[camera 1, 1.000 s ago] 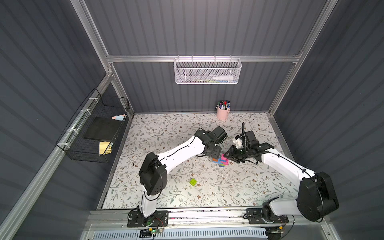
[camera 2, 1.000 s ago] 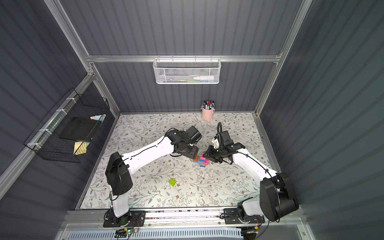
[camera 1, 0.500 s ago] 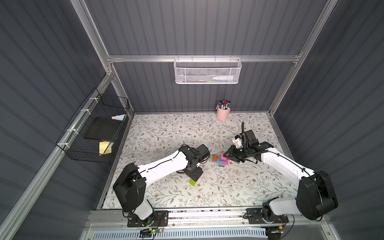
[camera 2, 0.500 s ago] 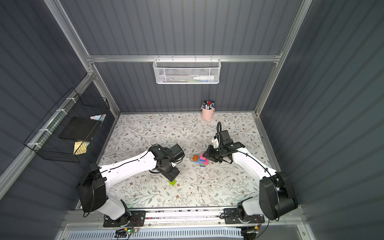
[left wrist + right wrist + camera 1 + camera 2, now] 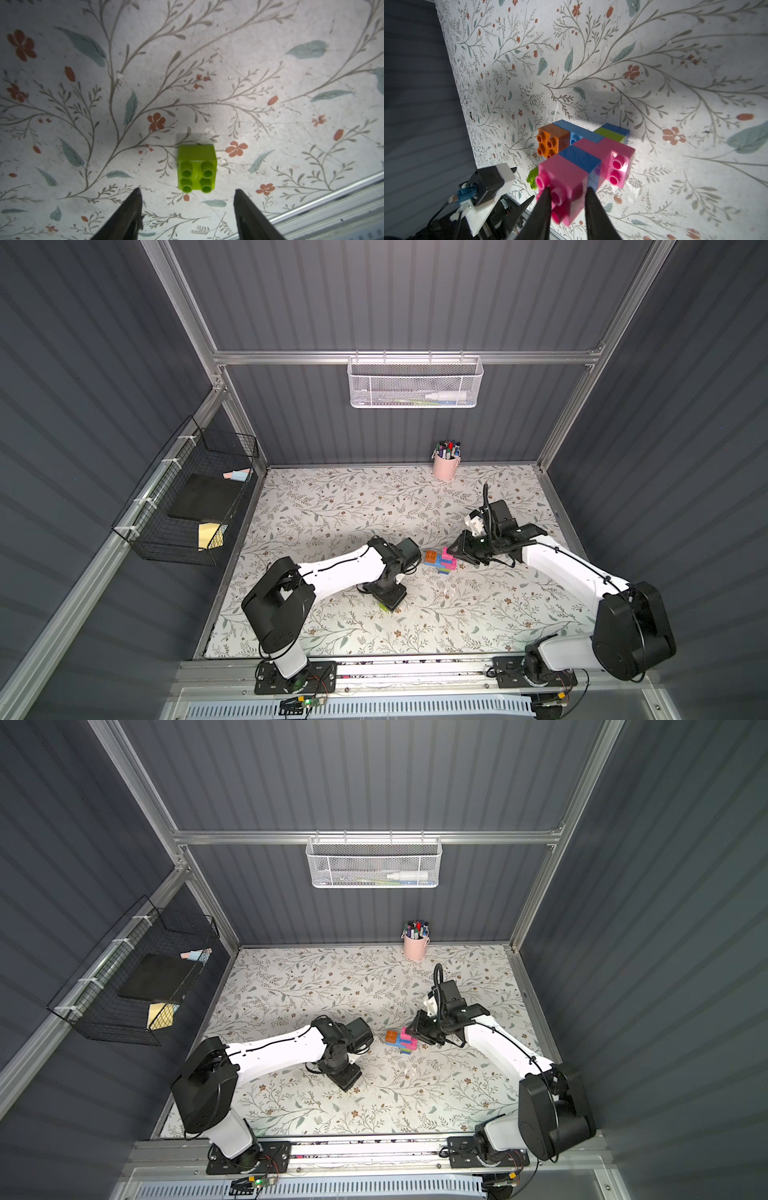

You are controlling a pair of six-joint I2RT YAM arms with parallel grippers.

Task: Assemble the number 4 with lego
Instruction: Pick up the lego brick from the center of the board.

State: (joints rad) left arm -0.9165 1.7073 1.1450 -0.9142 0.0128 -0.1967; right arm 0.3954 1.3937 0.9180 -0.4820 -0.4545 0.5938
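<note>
number 4 [image 5: 583,153]: held upright, just right of the table's middle.
right gripper [image 5: 568,189]: closed around the figure's end pink brick [image 5: 560,172], which is pinched between its fingers.
lime green brick [image 5: 196,168]: left loose on the mat, apart from the figure.
left gripper [image 5: 187,189]: fingers held spread; the brick is seen just ahead between them, untouched.

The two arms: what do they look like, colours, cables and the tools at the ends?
The left arm and the right arm have smooth white links between bulky black joints, with thin black cables along the white shells. Both are bolted to black base plates. The left tool and the right tool each end in two dark, tapering fingers.
</note>
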